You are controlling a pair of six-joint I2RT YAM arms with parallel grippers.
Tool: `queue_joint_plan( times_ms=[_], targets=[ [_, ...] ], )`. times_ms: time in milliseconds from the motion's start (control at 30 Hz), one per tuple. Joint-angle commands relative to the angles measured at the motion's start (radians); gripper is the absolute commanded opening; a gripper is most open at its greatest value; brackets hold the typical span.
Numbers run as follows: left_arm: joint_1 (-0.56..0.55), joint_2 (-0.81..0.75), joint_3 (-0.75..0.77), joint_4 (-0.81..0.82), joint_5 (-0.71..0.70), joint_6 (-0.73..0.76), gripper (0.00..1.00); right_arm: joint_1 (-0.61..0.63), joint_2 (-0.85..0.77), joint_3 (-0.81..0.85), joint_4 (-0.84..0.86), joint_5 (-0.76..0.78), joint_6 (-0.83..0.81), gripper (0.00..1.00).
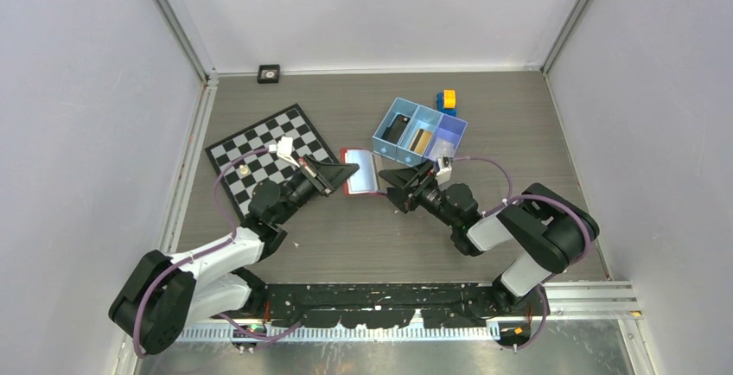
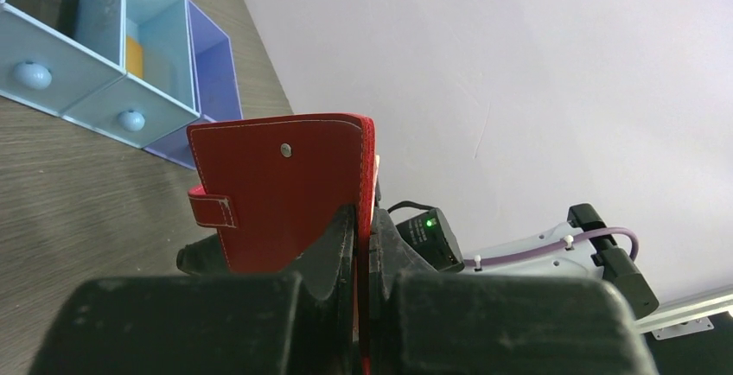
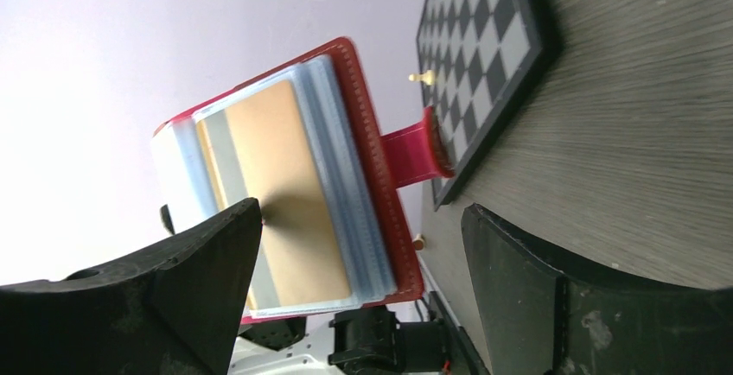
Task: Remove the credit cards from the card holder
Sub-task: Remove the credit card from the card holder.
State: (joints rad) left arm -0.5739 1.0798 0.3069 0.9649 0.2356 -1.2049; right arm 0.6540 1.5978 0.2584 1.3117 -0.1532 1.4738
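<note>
Pinching card holder (image 2: 277,185), left end effector (image 2: 365,222), credit cards (image 3: 290,193) showing

Bright, even overhead light, faint soft shadows; pale glare and soft-focus jaws in wrist views.

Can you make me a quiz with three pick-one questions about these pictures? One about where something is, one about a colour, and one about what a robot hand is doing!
1. Where does the chessboard lie?
A) left side of the table
B) right side
C) on the wall

2. What colour is the card holder outside?
A) green
B) red
C) black

3. How is the right gripper?
A) shut on a card
B) shut on nothing
C) open

Answers:
1 A, the top view shows it left of the card holder.
2 B, its cover is red in the left wrist view.
3 C, its fingers stand wide apart.
</note>
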Motion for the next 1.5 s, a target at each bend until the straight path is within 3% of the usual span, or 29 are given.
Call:
queue_joint_plan(
  times_ms=[0, 167, 333, 600, 833, 967, 1100, 1233, 1367, 1467],
  targets=[
    [0.001, -0.010, 0.031, 0.104, -0.003, -0.014, 0.00, 0.032, -0.051, 0.023, 0.124, 0.053, 0.031, 0.90],
    [0.000, -0.001, 0.028, 0.107, -0.007, -0.009, 0.00, 0.033, -0.117, -0.009, 0.122, 0.077, 0.038, 0.88],
    [0.000, 0.000, 0.015, 0.113, -0.018, -0.001, 0.00, 0.033, -0.183, -0.041, 0.102, 0.104, 0.003, 0.72],
    [0.001, 0.013, 0.003, 0.113, -0.012, 0.003, 0.00, 0.032, -0.321, -0.036, -0.057, 0.105, -0.109, 0.50],
    [0.000, 0.035, 0.005, 0.127, 0.008, 0.004, 0.00, 0.033, -0.441, -0.006, -0.276, 0.090, -0.220, 0.45],
    [0.000, 0.041, 0.005, 0.128, 0.019, 0.008, 0.00, 0.032, -0.478, 0.024, -0.376, 0.067, -0.278, 0.32],
    [0.001, 0.036, -0.001, 0.111, 0.027, 0.027, 0.00, 0.033, -0.498, 0.031, -0.423, 0.055, -0.322, 0.06],
    [0.003, -0.002, -0.006, 0.018, 0.027, 0.088, 0.00, 0.033, -0.545, 0.035, -0.527, 0.075, -0.395, 0.01],
    [0.002, -0.081, -0.020, -0.134, -0.010, 0.188, 0.12, 0.033, -0.593, 0.032, -0.603, 0.113, -0.457, 0.00],
    [0.002, -0.167, -0.035, -0.258, -0.063, 0.274, 0.39, 0.032, -0.608, 0.034, -0.640, 0.126, -0.498, 0.00]
  ],
)
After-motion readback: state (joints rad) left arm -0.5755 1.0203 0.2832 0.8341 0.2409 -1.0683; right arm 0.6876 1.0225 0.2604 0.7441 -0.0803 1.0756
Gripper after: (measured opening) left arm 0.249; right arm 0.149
